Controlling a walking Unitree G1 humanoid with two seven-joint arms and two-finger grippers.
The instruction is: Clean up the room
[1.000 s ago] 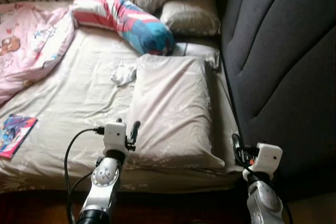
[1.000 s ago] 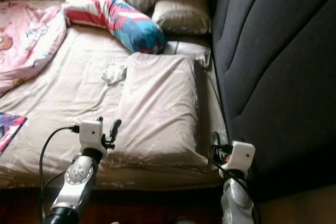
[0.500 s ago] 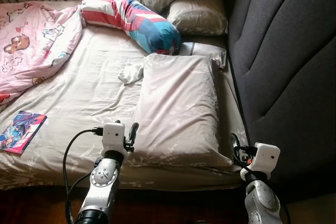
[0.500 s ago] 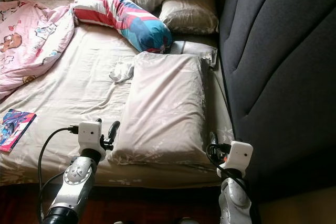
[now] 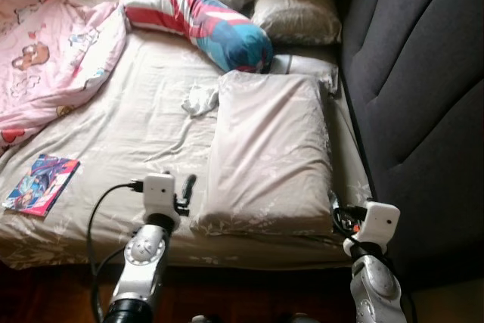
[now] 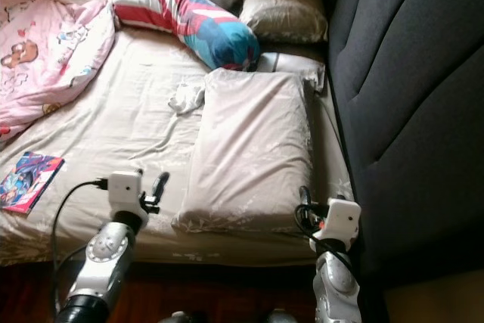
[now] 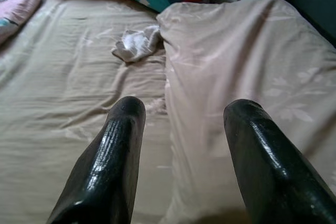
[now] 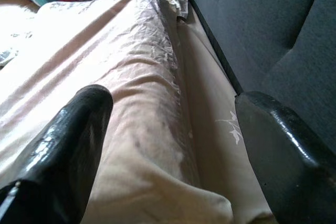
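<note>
We are standing at the near edge of the bed (image 5: 113,134) with beige sheets, both arms raised over it. Against the pictures of a second ago, our view is shifting: the whole scene sits further right and more of the bed's left side is coming into frame, so the small colourful picture book (image 5: 40,184) now shows whole. We judge that this is the camera moving, not the things. No item has been lifted yet, so we judge the tidying to be still at the approach stage.

The left hand (image 7: 181,124) is hanging spread wide and empty just beside the near left corner of the long beige rectangular pillow (image 5: 272,149). The right hand (image 8: 173,129) is likewise spread wide and empty, over that pillow's near right corner beside the dark grey padded headboard (image 5: 416,73).

The crumpled white cloth (image 5: 200,98) is lying on the sheet, touching the pillow's far left edge. Beyond it are lying the red, white and blue striped bolster (image 5: 200,22) and the pink printed quilt (image 5: 53,58).

The quilt is cut off at the frame's edge. We cannot tell what the white cloth is.
</note>
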